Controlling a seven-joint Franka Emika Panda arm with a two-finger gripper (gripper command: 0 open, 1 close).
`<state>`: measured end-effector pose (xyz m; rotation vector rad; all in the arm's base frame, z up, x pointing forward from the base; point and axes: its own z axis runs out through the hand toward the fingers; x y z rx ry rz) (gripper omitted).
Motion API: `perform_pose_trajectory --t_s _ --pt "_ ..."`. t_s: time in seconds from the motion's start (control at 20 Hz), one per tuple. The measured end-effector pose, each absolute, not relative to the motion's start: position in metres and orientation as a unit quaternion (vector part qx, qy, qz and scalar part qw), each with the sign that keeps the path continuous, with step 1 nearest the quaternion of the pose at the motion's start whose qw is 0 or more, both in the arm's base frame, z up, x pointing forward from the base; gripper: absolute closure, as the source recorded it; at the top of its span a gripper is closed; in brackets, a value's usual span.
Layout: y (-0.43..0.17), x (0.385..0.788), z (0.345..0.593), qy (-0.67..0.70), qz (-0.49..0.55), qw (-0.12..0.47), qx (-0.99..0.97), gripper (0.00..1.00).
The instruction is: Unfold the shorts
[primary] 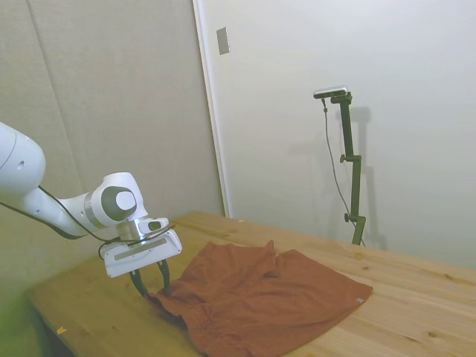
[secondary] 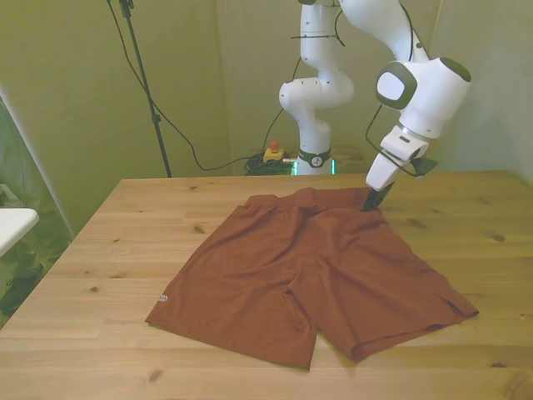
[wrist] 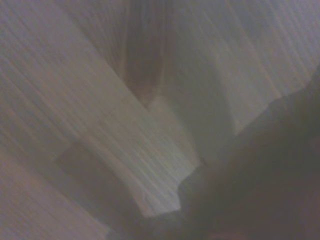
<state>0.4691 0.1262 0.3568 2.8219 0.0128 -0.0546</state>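
The rust-red shorts (secondary: pixel 316 267) lie spread flat on the wooden table (secondary: pixel 125 225), with the waistband toward the far edge and both legs toward the front view's near edge. A small pale tag (secondary: pixel 163 297) sits on the leg at the front view's left. My gripper (secondary: pixel 372 201) stands over the waistband corner at the front view's right. In the side view the gripper (primary: pixel 151 286) has its two dark fingers spread apart just above the corner of the shorts (primary: pixel 268 297). The wrist view is blurred, showing pale wood and a dark patch of the shorts (wrist: pixel 270 175).
The robot base (secondary: pixel 316 125) stands behind the far edge, with a small red and yellow button (secondary: pixel 272 152) beside it. A white surface (secondary: pixel 12 221) pokes in at the front view's left edge. Bare wood surrounds the shorts on all sides.
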Motion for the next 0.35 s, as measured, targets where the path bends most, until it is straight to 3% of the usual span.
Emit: perform_pose_trajectory --t_s 0.35 --pt "0.14 0.475 0.394 -0.004 0.014 0.135 0.991 0.0"
